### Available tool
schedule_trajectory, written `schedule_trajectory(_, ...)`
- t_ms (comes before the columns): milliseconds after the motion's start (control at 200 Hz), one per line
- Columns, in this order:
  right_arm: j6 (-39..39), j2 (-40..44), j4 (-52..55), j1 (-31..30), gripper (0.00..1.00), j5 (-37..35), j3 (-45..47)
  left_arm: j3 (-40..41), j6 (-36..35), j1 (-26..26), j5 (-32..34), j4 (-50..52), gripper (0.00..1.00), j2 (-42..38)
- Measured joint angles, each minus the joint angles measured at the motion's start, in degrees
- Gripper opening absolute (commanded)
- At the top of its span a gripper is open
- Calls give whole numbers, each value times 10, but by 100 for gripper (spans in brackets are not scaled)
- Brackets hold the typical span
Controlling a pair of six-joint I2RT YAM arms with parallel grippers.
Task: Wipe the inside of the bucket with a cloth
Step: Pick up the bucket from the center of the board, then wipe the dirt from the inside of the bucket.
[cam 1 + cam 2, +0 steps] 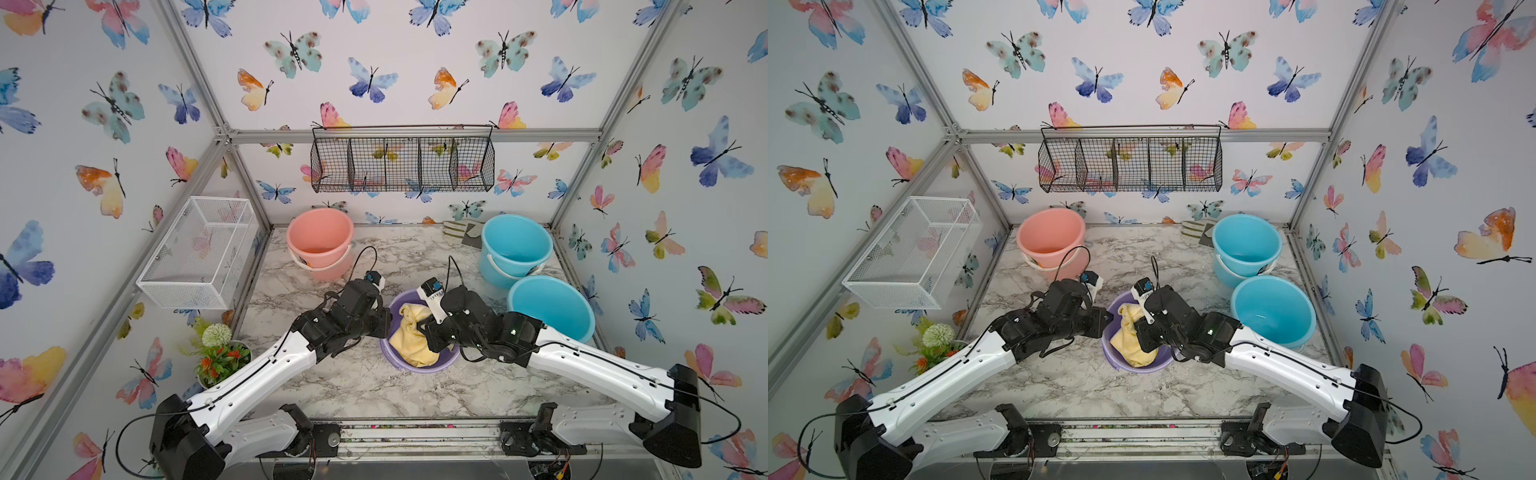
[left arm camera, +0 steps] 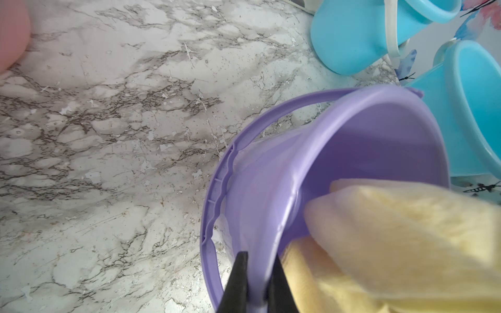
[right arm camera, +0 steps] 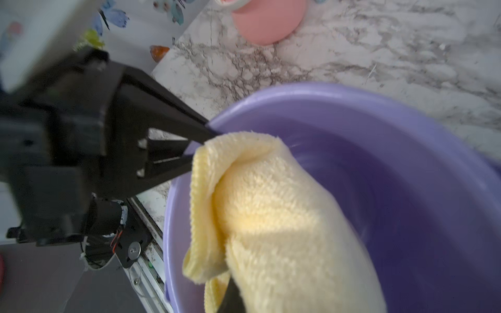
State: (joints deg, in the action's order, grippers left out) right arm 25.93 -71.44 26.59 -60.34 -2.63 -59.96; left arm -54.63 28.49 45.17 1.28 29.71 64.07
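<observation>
Bucket (image 2: 366, 141) wall sits pinched between the closed jaws of the left gripper (image 2: 257, 267), at the left side of the rim, with one finger (image 2: 238, 281) outside the purple plastic and the other inside. In the right wrist view the right gripper (image 3: 231, 294) shows only as one dark finger under the cloth (image 3: 284, 216). Its jaws are closed on the cloth, whose pale yellow folds bunch around them and hide the tips. The cloth hangs inside the bucket across the middle and near part of the mouth. One fold reaches the left rim just beside the left gripper, and the far and right inner wall is bare. The handle (image 2: 271, 122) lies down outside the wall on the far side. In both top views the two wrists meet over the bucket, which stands near the middle of the marble table (image 1: 365, 390), between the arms, and the cloth shows between them. A pink bucket (image 1: 320, 237) stands far left, well apart. The far blue bucket (image 1: 515, 245) stands far right and the near blue bucket (image 1: 548, 307) sits just right of the right wrist. A glove (image 1: 461, 230) lies at the far edge, just left of the far blue bucket. A plant (image 1: 220, 353) stands near left, beside the table. A white basket (image 1: 199, 253) hangs on the left wall and a black basket (image 1: 403, 162) on the far wall.
</observation>
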Motion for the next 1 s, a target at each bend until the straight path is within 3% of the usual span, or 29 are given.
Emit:
schedule_trajectory(355, 15, 2, -31, 0, 2, -3, 75, 38, -26, 70, 135, -33, 0, -73)
schedule_trajectory(656, 9, 30, -94, -4, 2, -38, 112, 73, -49, 116, 189, -78, 0, -96)
schedule_trajectory(1001, -126, -2, -192, -19, 2, -94, 177, 76, -47, 120, 197, -85, 0, -69)
